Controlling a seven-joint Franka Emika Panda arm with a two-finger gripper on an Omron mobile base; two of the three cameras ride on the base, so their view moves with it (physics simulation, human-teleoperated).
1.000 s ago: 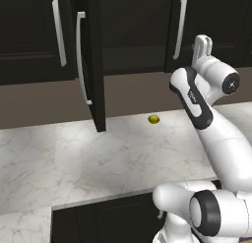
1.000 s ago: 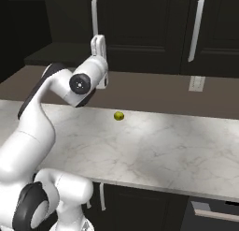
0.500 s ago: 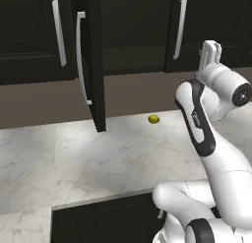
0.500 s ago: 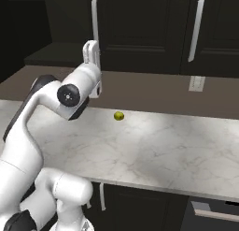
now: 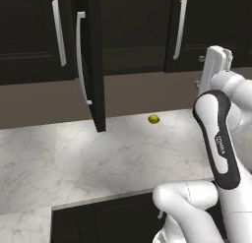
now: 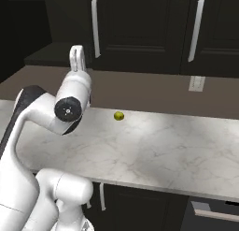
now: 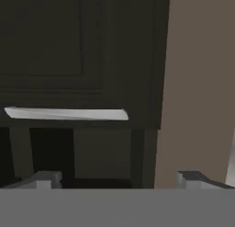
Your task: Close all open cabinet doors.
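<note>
One nearly black cabinet door (image 5: 94, 65) stands open, swung out over the counter edge-on, with its silver bar handle (image 5: 81, 60) on its left face. The doors to its left (image 5: 29, 35) and right (image 5: 206, 25) are shut. From the right base, two shut doors (image 6: 135, 29) show, with the open compartment's dark inside (image 6: 49, 52) to their left. My gripper (image 7: 120, 180) is open and holds nothing. Its white hand (image 5: 215, 65) is held level at the right, well away from the open door. The rolled hand view faces a dark door's handle (image 7: 66, 113).
A small yellow-green fruit (image 5: 154, 119) lies on the white marble counter (image 5: 74, 163) near the brown back wall (image 6: 154, 92). A wall socket (image 6: 197, 83) sits on that wall. My own arm (image 6: 42, 113) rises over the counter's front edge.
The arm has drawn back toward the base, so the hand slid right in the left base view and left in the right one. The jaws stayed open; the doors did not move.
</note>
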